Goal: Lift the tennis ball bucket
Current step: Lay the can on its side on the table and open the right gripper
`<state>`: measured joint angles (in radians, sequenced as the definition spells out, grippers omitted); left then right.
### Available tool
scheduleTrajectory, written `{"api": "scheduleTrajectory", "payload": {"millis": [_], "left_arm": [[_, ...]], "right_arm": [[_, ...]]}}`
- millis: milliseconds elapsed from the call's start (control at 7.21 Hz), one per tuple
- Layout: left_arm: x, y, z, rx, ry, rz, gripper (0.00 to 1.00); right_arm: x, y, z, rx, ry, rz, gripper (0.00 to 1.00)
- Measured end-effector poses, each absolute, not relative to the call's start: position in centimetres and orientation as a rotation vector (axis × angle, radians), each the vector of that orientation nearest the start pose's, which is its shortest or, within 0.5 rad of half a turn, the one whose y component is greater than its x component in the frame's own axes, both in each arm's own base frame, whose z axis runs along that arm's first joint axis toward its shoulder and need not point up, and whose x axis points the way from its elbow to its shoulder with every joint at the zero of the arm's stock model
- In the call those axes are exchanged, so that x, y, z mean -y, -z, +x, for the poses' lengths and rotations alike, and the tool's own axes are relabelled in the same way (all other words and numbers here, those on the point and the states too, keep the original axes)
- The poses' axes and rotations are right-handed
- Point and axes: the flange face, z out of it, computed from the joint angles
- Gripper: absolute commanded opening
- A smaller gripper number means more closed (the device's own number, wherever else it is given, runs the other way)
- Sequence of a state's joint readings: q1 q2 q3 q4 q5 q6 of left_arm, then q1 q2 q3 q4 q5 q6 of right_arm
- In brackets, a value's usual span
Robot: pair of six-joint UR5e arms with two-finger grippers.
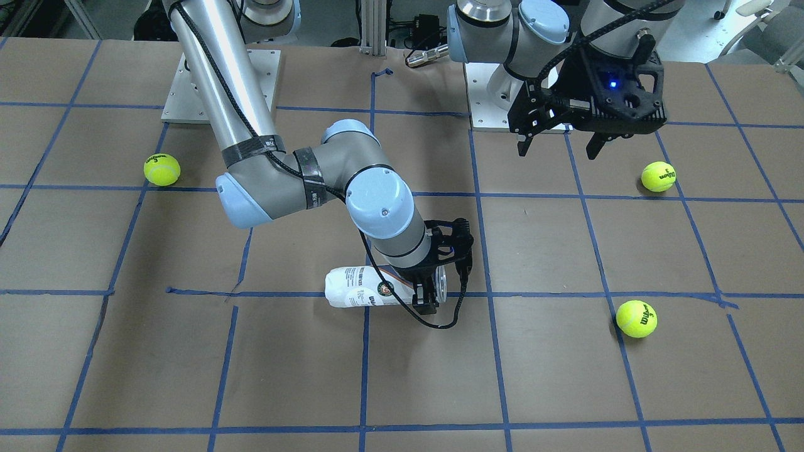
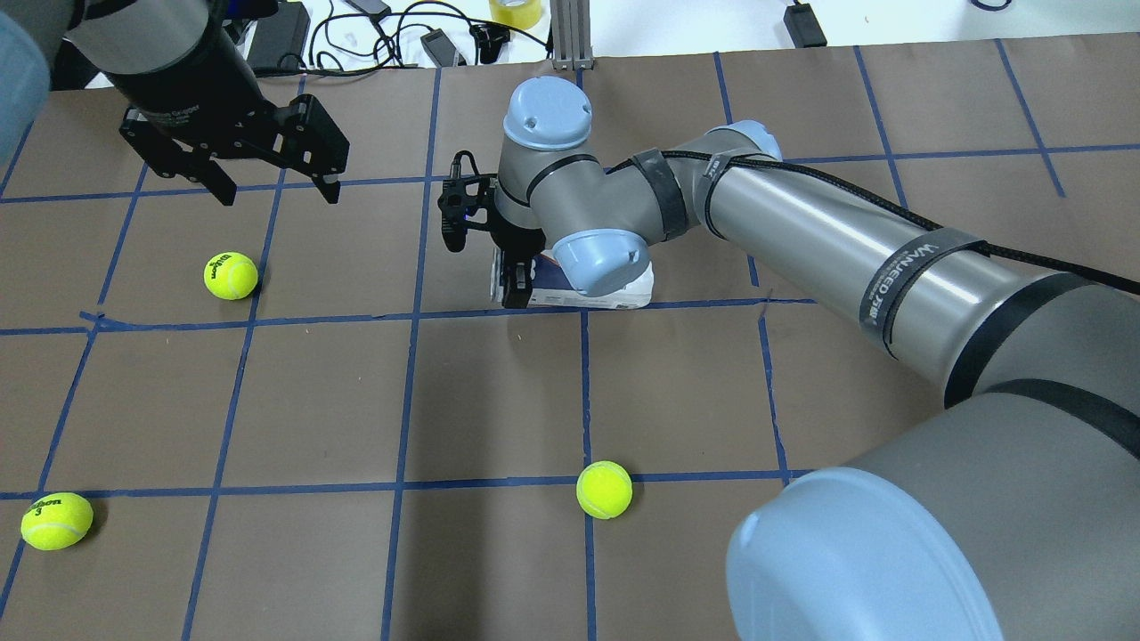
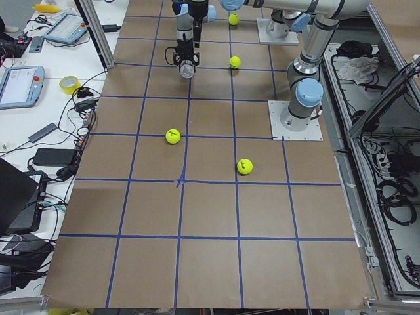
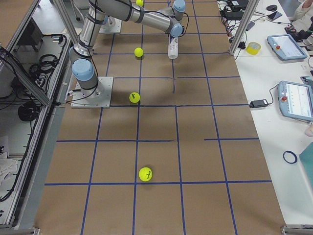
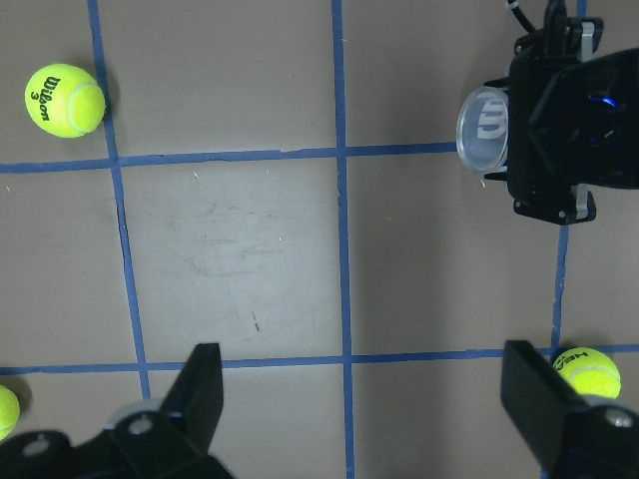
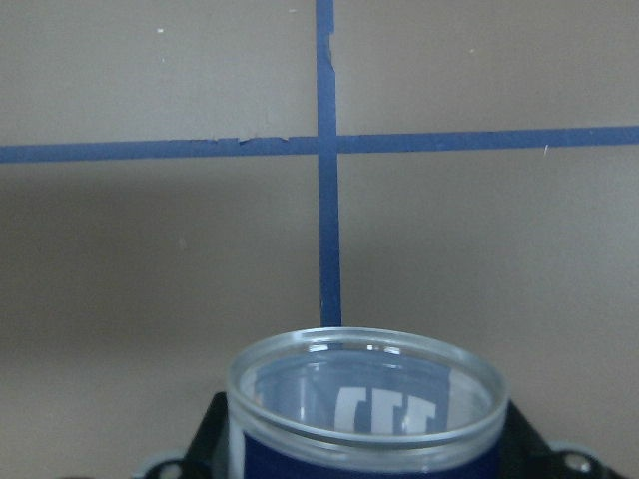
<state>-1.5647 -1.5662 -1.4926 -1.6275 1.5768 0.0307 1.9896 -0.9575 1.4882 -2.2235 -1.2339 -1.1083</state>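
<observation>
The tennis ball bucket [image 1: 355,290] lies on its side on the brown table near the middle. It is a clear can with a white and navy label. Its open mouth shows in the right wrist view [image 6: 364,394] and in the left wrist view [image 5: 482,128]. My right gripper [image 1: 430,300] is down over the can's open end, and its fingers are opening around it. In the overhead view [image 2: 515,285] the wrist hides most of the can [image 2: 637,289]. My left gripper [image 1: 558,150] hangs open and empty above the table, apart from the can.
Five yellow-green tennis balls lie loose on the table: two [image 1: 162,169] on the right arm's side, one near the middle and two [image 1: 658,176] [image 1: 636,318] on the left arm's side. The arm bases stand at the robot's edge. Cables and tape rolls lie beyond the far edge.
</observation>
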Motion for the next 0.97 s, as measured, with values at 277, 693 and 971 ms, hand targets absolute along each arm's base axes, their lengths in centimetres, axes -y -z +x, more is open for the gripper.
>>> {"api": "scheduleTrajectory", "payload": {"millis": [277,693,971], "left_arm": [[49.2,-52.3,-13.0,-3.135,0.04,0.039,1.0],[49.2,-52.3,-13.0,-3.134,0.039,0.039,1.0],[49.5,-52.0,-12.8,-3.135,0.03,0.03,1.0]], "right_arm": [[56.6,-23.0,43.3,-2.054,0.329,-1.967,1.0],[57.8,-23.7,41.6,-2.089,0.345,-1.967,1.0],[60.1,-27.9,37.7,-2.156,0.452,-1.907,1.0]]}}
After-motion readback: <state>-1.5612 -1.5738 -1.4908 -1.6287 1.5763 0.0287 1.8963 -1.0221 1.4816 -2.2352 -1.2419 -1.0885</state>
